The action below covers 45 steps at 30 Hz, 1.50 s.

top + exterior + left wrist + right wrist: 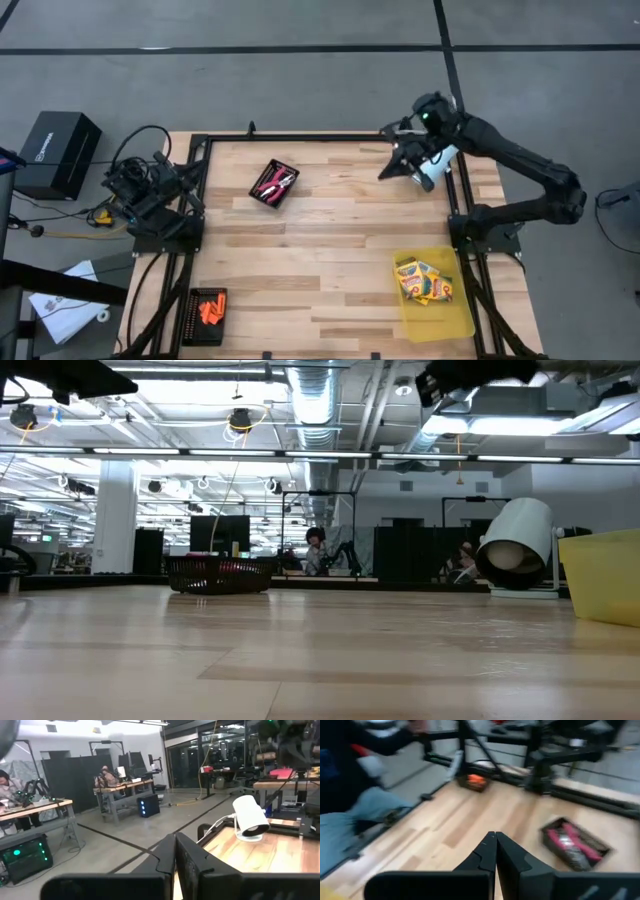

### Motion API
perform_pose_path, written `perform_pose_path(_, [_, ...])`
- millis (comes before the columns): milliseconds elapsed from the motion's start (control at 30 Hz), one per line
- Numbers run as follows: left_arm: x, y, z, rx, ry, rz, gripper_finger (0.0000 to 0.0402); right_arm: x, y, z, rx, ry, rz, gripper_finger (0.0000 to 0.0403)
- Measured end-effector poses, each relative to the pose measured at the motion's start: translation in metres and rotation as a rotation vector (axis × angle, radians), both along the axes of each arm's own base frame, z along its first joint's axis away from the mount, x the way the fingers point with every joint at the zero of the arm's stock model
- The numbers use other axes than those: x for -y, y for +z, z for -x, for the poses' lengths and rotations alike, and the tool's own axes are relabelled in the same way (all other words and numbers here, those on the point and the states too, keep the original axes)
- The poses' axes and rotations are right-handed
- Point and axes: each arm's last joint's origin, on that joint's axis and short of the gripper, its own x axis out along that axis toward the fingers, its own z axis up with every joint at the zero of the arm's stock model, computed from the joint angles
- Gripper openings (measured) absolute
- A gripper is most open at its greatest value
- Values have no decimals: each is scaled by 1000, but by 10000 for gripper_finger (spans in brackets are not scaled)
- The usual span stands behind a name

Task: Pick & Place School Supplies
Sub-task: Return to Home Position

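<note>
Yellow crayon boxes (425, 282) lie in the translucent yellow bin (440, 325) at the table's near right. Red and pink-handled scissors-like tools (274, 182) (572, 842) lie in a black mesh tray toward the far middle. Small orange pieces (209, 310) (476, 779) sit in a black tray at the near left corner. My right gripper (388, 172) (495, 836) hangs shut and empty above the table's far right, to the right of the scissors tray. My left gripper (175, 840) is shut and empty, and its arm (150, 190) stays folded at the left edge.
A white cylindrical device (440, 165) (515, 545) stands at the far right edge, close under my right arm. A black frame (300, 137) runs around the table. A black box (55, 150) and cables lie on the floor to the left. People sit at benches in the room behind.
</note>
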Motion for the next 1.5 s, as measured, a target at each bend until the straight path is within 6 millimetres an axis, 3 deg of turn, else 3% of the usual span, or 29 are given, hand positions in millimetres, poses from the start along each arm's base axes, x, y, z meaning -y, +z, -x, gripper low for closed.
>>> perform_pose_path(467, [1,0,-2,-12,0,-13,7,-9,-94,-18,166,100,-13,0])
perform_pose_path(633, [6,0,-6,-37,-1,-37,9,-34,-138,-16,272,-37,-18,0])
perform_pose_path(900, [17,-5,-18,-103,-2,-102,7,-70,-184,18,459,-439,7,0])
perform_pose_path(1033, [19,-7,-20,-112,-2,-109,8,-86,-196,41,556,-535,14,0])
perform_pose_path(1300, [16,-6,-18,-95,25,-85,4,-94,-198,42,543,-623,80,0])
perform_pose_path(1500, [13,-6,-18,-102,80,-78,4,-99,-198,41,530,-597,24,0])
